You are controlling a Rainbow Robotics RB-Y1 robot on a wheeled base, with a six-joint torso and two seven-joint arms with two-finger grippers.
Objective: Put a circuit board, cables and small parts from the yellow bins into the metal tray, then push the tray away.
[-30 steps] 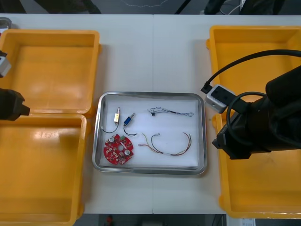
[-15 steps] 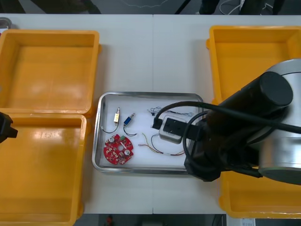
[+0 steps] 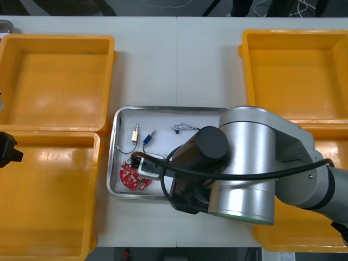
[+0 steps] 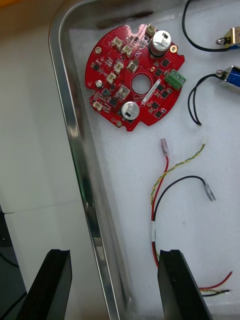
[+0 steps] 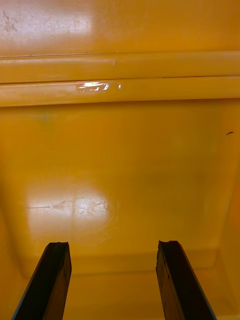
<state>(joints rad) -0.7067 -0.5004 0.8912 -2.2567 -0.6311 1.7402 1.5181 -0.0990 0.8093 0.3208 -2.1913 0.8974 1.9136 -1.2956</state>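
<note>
Across the worktop (image 3: 174,60) the right arm (image 3: 244,168) has been swung from the right-hand yellow bins (image 3: 293,70) to the near edge of the metal tray (image 3: 116,152), which is judged fully loaded, so only the push remains. Inside it the red circuit board (image 4: 134,85) lies by the near left corner, the red and yellow cable (image 4: 167,185) beside it, and the small metal parts (image 4: 231,79) beyond. The right gripper (image 4: 114,260) is spread wide and empty, its fingers astride the near rim. The push is best made slowly and squarely, with the inner finger kept off the cable just beside it. The left gripper (image 5: 112,250) is parked, released, over one of the left-hand yellow bins.
</note>
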